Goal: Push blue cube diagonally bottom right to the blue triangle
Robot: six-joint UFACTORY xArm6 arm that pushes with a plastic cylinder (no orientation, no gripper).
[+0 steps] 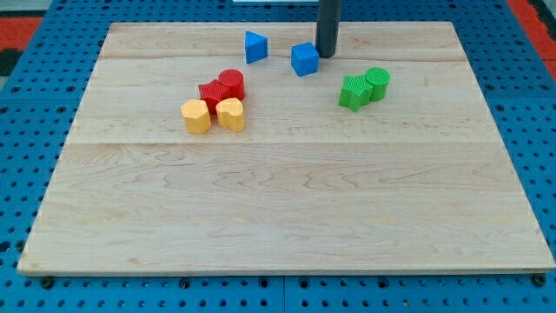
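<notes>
The blue cube (305, 59) sits near the view's top, a little right of centre. The blue triangle (254, 47) lies to its left and slightly higher, a short gap apart. My rod comes down from the view's top edge, and my tip (326, 55) rests on the board just right of the blue cube, close to or touching its upper right side.
Two red blocks (222, 88) sit together left of centre, with two yellow blocks (213, 115) right below them. Two green blocks (364, 88) stand to the lower right of the blue cube. The wooden board (278, 217) lies on a blue perforated surface.
</notes>
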